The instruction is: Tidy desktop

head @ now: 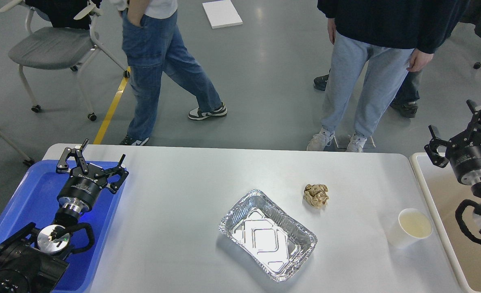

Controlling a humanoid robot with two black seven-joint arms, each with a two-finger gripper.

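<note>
The desktop point(175, 191) is a wide whitish-grey tabletop with rounded corners. On it lie an empty foil tray point(267, 235), a crumpled brownish paper ball point(316, 195) and a white paper cup point(412, 227) near the right side. My left gripper point(94, 158) hovers open over the blue tray at the table's left, holding nothing. Over the beige bin at the right edge, my right gripper point(454, 126) is also open and empty. Both grippers are well away from the three objects.
A blue plastic tray point(33, 203) lies at the left edge, a beige rimmed bin point(440, 203) at the right. Two people point(370, 81) stand just beyond the far edge. A wheeled chair point(53, 49) stands at the back left.
</note>
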